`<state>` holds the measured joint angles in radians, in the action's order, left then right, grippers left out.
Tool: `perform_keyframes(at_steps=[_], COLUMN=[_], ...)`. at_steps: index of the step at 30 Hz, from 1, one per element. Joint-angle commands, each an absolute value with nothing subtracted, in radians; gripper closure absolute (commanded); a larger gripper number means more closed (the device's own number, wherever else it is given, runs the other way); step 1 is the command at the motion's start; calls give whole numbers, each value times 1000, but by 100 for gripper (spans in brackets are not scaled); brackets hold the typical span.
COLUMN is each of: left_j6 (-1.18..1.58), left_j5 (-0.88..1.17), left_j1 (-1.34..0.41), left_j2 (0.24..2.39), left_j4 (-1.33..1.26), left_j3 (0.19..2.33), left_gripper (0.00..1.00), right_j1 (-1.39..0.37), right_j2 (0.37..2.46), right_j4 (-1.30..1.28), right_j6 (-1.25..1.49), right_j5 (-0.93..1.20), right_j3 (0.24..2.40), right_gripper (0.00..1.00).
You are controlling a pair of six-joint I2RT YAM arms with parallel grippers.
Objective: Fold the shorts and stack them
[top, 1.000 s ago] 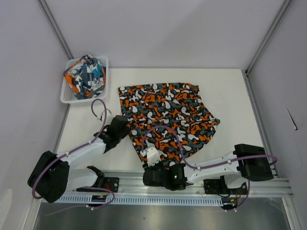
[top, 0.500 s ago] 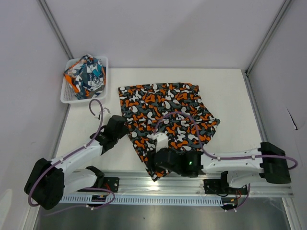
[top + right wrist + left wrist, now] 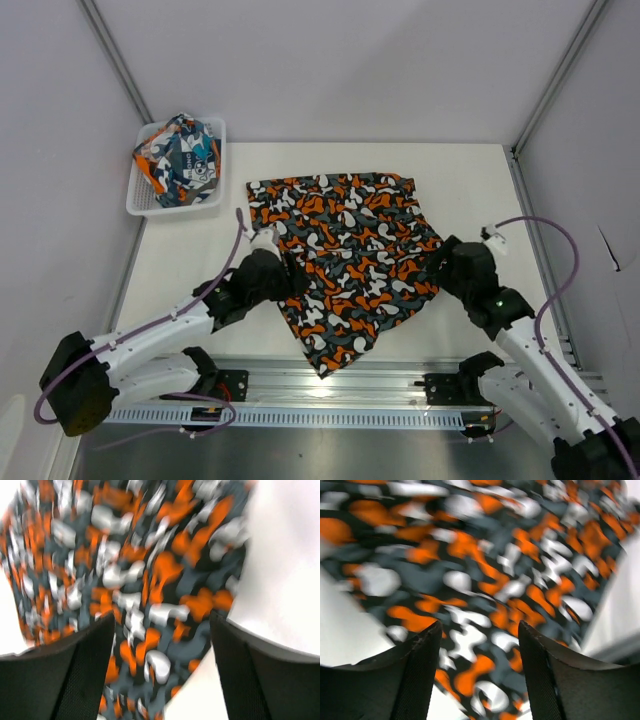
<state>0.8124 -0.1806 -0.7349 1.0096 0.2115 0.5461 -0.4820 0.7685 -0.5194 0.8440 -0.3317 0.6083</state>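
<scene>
Camo shorts [image 3: 345,250]: spread flat on the table [image 3: 480,190], a little left of centre. Far edge straight, parallel with the table's far edge, a bare strip between. Left edge slants inward toward the near side. Right side ends in a corner pointing at the right arm. Near end tapers to a tip close to the rail [image 3: 400,375] along the table's near edge.

Left gripper [image 3: 292,276]: sits at the left edge of the camo shorts, about halfway along. In the left wrist view, jaws wide apart, gripping nothing, blurred print beneath and between them, white table at lower left. Cannot tell whether touching the cloth.

Right gripper [image 3: 441,262]: sits at the right-hand corner of the camo shorts. In the right wrist view, jaws wide apart as well, empty, the cloth's edge running between them with bare table to the right.

Teal shorts [image 3: 182,155]: bunched in the basket [image 3: 140,205] at the far-left corner, well apart from the camo shorts.

Free room: broad bare table right of the cloth, out to the right wall. Narrower on the left, partly taken by the left arm. Little at the near edge.
</scene>
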Motion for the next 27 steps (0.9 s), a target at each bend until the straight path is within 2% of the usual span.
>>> perform_keyframes(at_steps=[1,7,13,15,16,17,19,22,27], left_j6=[739,683,644,638,638,634,627,614,578], left_j5=[-231,-324,-356,-373,-383,-391,-403,-405,-429], left_j1=[-886,-1074,-1150,-1169,-1178,-1189,-1215,-1238,-1310], left_j2=[1014,1034,1071,1084,1089,1091,1097,1124,1180], left_j4=[271,351,425,446,455,460,465,468,471], left_j3=[669,736,767,769,770,767,764,770,802], left_gripper=[34,29,26,19,6,1,1,1,1], right_j1=[-250,84,129,130,130,130,130,130,132], right_j2=[803,1087,1241,1287,1304,1318,1354,1403,1456], right_j4=[-520,-332,-224,-197,-171,-161,-129,-108,-71], right_j6=[795,700,692,693,690,689,686,675,667], right_j5=[-174,106,147,161,169,172,166,144,149], right_j3=[607,647,705,715,724,729,733,741,735], right_gripper=[22,25,24,21,20,19,20,32,41])
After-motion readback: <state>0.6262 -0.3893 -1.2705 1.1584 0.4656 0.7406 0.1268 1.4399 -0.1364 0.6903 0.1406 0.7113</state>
